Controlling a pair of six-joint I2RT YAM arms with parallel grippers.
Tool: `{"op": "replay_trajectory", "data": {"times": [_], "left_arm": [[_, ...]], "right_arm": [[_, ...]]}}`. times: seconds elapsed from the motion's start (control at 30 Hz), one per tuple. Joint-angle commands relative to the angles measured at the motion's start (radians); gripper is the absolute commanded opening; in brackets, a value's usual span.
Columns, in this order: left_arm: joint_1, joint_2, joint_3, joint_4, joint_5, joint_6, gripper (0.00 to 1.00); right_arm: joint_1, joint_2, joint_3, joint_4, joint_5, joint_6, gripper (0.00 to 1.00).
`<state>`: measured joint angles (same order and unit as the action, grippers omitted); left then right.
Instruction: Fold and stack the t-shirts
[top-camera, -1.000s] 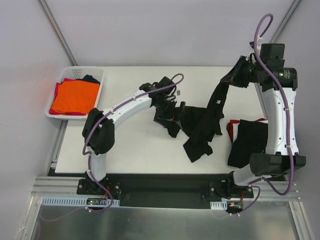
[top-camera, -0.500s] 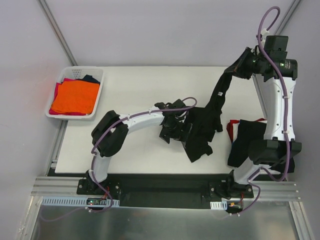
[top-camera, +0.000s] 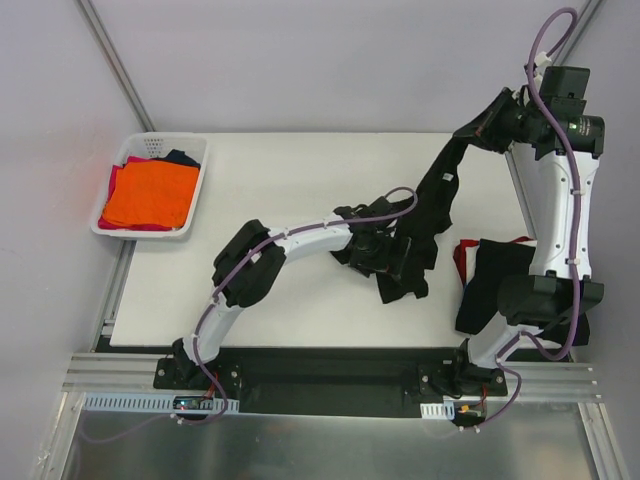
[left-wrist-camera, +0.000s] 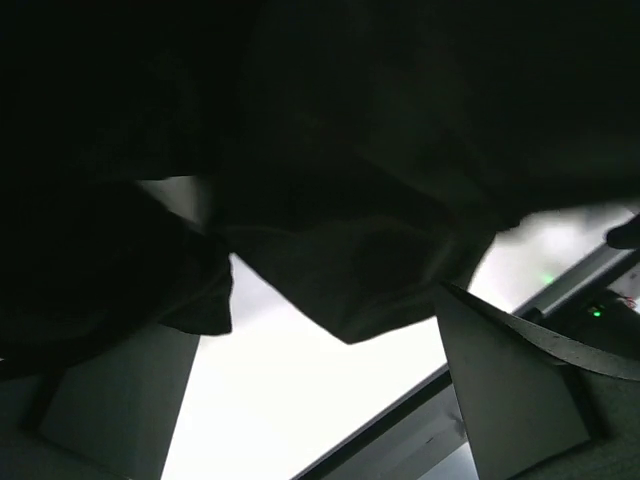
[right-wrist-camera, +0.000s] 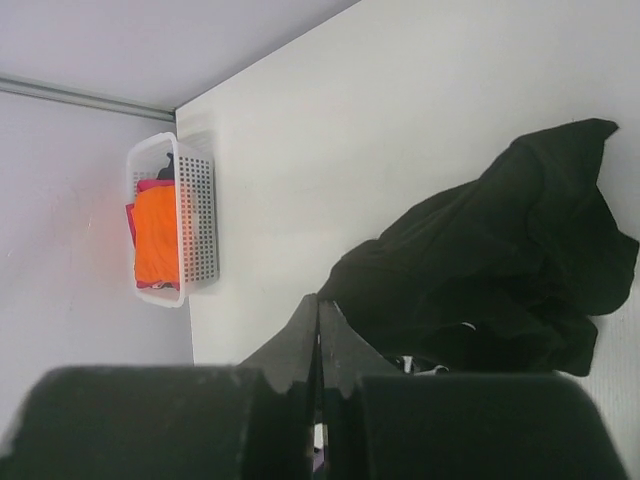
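Note:
A black t-shirt (top-camera: 436, 200) hangs from my right gripper (top-camera: 468, 132), which is shut on its top end high over the table's far right. In the right wrist view the closed fingertips (right-wrist-camera: 318, 322) meet with the shirt (right-wrist-camera: 500, 265) bunched below them. The shirt's lower end lies crumpled on the table, and my left gripper (top-camera: 386, 258) is pushed in at it, open. From the left wrist, the black cloth (left-wrist-camera: 350, 200) hangs over the wide gap between the fingers (left-wrist-camera: 110, 400).
Other t-shirts lie stacked at the right edge (top-camera: 495, 275), black on top with red and blue edges showing. A white lattice basket (top-camera: 197, 192) at the far left holds an orange shirt (top-camera: 150, 195). The basket (right-wrist-camera: 195, 225) also shows in the right wrist view.
My left arm has swung right and toward the near edge, into the shirt's lower end. The right gripper has lifted the shirt's top a little higher and further right.

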<state>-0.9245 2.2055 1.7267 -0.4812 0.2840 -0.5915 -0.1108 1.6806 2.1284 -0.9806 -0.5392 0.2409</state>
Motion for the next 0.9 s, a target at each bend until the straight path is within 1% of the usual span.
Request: {"op": "replay_trajectory", "data": {"times": [0.0, 0.17, 0.2, 0.23, 0.33, 0.37, 0.43, 0.47, 0.57, 0.6, 0.67, 0.8, 0.87], "left_arm": [[-0.06, 0.036, 0.031, 0.056, 0.081, -0.03, 0.99], [-0.063, 0.043, -0.019, 0.093, 0.092, -0.048, 0.99], [-0.062, 0.039, -0.022, 0.098, 0.096, -0.056, 0.98], [-0.062, 0.03, -0.032, 0.102, 0.096, -0.059, 0.89], [-0.062, 0.016, -0.039, 0.113, 0.093, -0.076, 0.72], [-0.063, 0.016, -0.039, 0.113, 0.099, -0.08, 0.71], [-0.062, 0.019, -0.036, 0.115, 0.109, -0.09, 0.71], [-0.063, 0.022, -0.038, 0.115, 0.11, -0.091, 0.74], [-0.073, 0.019, -0.039, 0.118, 0.095, -0.109, 0.8], [-0.085, 0.017, -0.041, 0.119, 0.071, -0.123, 0.81], [-0.097, 0.02, -0.032, 0.131, 0.057, -0.14, 0.82], [-0.125, 0.069, 0.016, 0.141, 0.075, -0.172, 0.82], [-0.129, 0.069, 0.011, 0.147, 0.066, -0.183, 0.82]], "right_arm": [[0.0, -0.007, -0.018, 0.029, -0.025, 0.0, 0.01], [0.0, -0.016, -0.047, 0.033, -0.019, -0.011, 0.01], [0.0, -0.019, -0.054, 0.034, -0.018, -0.009, 0.01], [0.0, -0.021, -0.065, 0.037, -0.015, -0.012, 0.01], [0.0, -0.021, -0.073, 0.042, -0.011, -0.012, 0.01], [0.0, -0.019, -0.074, 0.043, -0.011, -0.012, 0.01], [0.0, -0.013, -0.073, 0.051, -0.013, -0.008, 0.01], [0.0, -0.01, -0.068, 0.053, -0.013, -0.009, 0.01], [0.002, 0.004, -0.061, 0.051, -0.016, -0.008, 0.01], [0.002, 0.002, -0.061, 0.049, -0.016, -0.009, 0.01], [0.002, -0.001, -0.062, 0.049, -0.013, -0.015, 0.01], [0.003, -0.01, -0.087, 0.048, -0.007, -0.023, 0.01], [0.007, -0.016, -0.094, 0.048, -0.001, -0.029, 0.01]]}}
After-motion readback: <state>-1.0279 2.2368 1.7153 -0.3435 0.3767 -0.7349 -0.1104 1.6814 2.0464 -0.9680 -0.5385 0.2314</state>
